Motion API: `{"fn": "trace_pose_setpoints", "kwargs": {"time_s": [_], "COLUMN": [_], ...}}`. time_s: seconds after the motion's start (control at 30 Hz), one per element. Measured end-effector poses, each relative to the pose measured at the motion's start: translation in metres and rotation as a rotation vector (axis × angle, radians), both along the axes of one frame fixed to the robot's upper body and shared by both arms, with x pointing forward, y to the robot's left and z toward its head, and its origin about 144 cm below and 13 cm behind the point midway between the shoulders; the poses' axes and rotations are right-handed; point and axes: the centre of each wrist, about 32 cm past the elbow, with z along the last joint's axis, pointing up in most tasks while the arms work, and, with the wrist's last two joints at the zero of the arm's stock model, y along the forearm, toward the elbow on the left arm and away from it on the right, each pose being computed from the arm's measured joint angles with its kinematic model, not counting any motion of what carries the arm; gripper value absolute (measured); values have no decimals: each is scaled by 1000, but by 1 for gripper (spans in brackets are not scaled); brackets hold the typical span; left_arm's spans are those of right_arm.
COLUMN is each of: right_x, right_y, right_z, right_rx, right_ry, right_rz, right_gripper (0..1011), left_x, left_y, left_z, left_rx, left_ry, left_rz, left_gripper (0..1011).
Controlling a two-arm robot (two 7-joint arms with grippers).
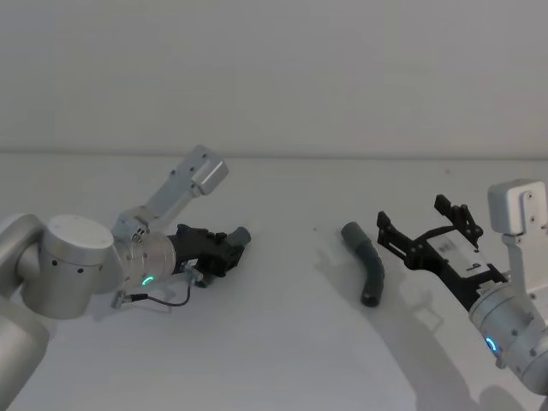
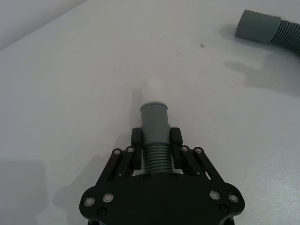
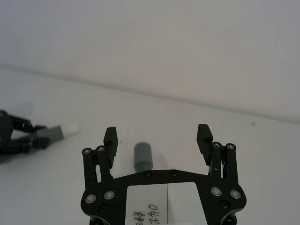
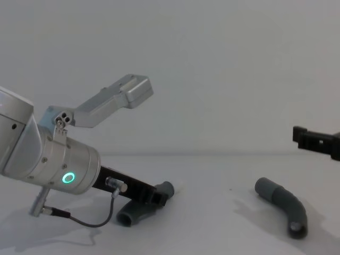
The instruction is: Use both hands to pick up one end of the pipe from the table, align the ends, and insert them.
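Table (image 1: 274, 351) with two pipe pieces (image 1: 368, 272) (image 2: 154, 126), one in left claw (image 1: 228, 249), one loose.

One dark-grey curved pipe piece (image 1: 238, 235) sat at centre left of the head view, clamped in the left gripper (image 1: 227, 247) by its ribbed part, just behind the smooth sleeve end (image 2: 154, 123). A whitish tip (image 2: 154, 89) showed beyond that sleeve, and in the chest view the piece's other end drooped low toward the table (image 1: 282, 360). The second piece (image 1: 368, 270) lay flat on the table right of centre, bent like an elbow, with its wider sleeve end (image 4: 264, 187) toward the upper left. The right gripper (image 1: 411, 212) hung just right of it, fingers spread and not touching it.
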Motion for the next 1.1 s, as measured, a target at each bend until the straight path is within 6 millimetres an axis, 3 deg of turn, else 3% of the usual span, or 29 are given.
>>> {"fn": "trace_pose_setpoints", "kwargs": {"time_s": [0.4, 1.1], "right_x": [0, 25], "right_y": [-7, -12], "right_z": [15, 43], "right_rx": [-118, -267], "right_ry": [154, 346], "right_rz": [53, 136], "right_gripper": [1002, 1001], "left_x": [0, 0], "left_y": [0, 0], "left_z": [0, 0], "left_rx": [0, 0], "left_ry": [0, 0], "left_rz": [0, 0], "left_gripper": [348, 351]}}
